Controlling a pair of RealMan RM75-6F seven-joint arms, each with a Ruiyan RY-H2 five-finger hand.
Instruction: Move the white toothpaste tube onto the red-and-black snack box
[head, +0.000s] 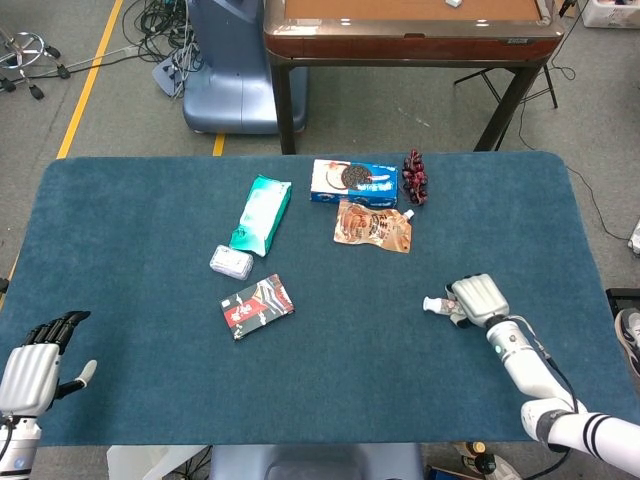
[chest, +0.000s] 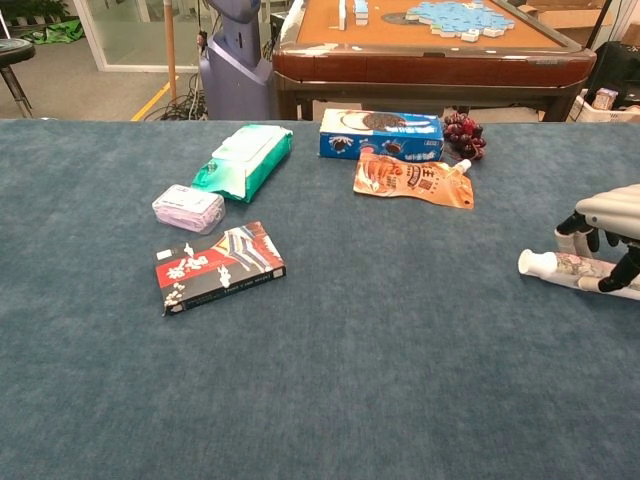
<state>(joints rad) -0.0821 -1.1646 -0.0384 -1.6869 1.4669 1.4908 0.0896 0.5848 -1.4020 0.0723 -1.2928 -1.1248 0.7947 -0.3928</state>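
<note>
The white toothpaste tube (head: 436, 304) (chest: 556, 267) lies low at the table's right side, cap pointing left. My right hand (head: 476, 299) (chest: 612, 218) covers its rear part, fingers curled around it, and holds it. The red-and-black snack box (head: 257, 306) (chest: 220, 267) lies flat at centre left, well apart from the tube. My left hand (head: 34, 366) hovers at the near left corner, fingers apart and holding nothing; the chest view does not show it.
At the back of the blue tabletop (head: 140, 240) lie a green wipes pack (head: 261, 214), a small pale packet (head: 231, 262), a blue cookie box (head: 353, 182), an orange pouch (head: 372, 225) and a dark red bunch (head: 415, 176). A wooden table (head: 410, 25) stands beyond.
</note>
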